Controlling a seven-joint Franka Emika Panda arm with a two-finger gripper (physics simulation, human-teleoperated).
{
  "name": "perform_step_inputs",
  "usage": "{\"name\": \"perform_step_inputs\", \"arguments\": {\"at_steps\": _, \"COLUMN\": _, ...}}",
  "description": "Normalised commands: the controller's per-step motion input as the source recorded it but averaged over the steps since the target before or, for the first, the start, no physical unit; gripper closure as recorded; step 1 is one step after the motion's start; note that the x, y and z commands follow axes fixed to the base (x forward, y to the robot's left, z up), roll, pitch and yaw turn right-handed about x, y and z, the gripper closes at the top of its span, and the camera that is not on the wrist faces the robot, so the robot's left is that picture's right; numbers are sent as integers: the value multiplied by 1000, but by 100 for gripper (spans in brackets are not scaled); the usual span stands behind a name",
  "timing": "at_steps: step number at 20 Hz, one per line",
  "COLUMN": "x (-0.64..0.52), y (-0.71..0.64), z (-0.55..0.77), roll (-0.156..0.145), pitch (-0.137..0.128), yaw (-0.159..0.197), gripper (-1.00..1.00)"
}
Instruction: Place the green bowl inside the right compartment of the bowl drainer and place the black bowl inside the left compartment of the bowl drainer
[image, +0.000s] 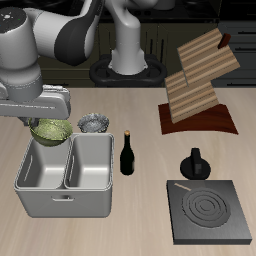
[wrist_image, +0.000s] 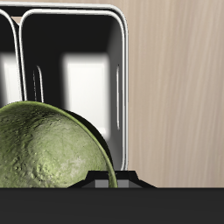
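Claw (image: 50, 124) clamped on green bowl (image: 50, 131), above back rim of bowl drainer (image: 62, 186). Well under claw empty, walls close around. Black bowl (image: 94, 123) just beside claw on tabletop (image: 150, 215). Wine bottle (image: 127, 154) beside drainer; stove burner (image: 207, 211), wooden rack (image: 200, 80) well apart.

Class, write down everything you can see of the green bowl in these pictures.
The green bowl is small and round, with a mottled olive and pale yellow surface that looks glazed. It is off the table, held at its rim by the gripper above the back edge of the bowl drainer, over its right compartment. The wrist view shows its hollow inside above that empty well. Nothing else touches it.
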Motion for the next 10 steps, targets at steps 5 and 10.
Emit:
{"name": "perform_step_inputs", "arguments": {"at_steps": 5, "x": -32, "y": -136, "z": -21, "roll": -36, "pitch": 5, "yaw": 4, "gripper": 100}}
{"name": "perform_step_inputs", "arguments": {"at_steps": 10, "x": -30, "y": -8, "z": -22, "roll": -6, "pitch": 5, "yaw": 11, "gripper": 100}}
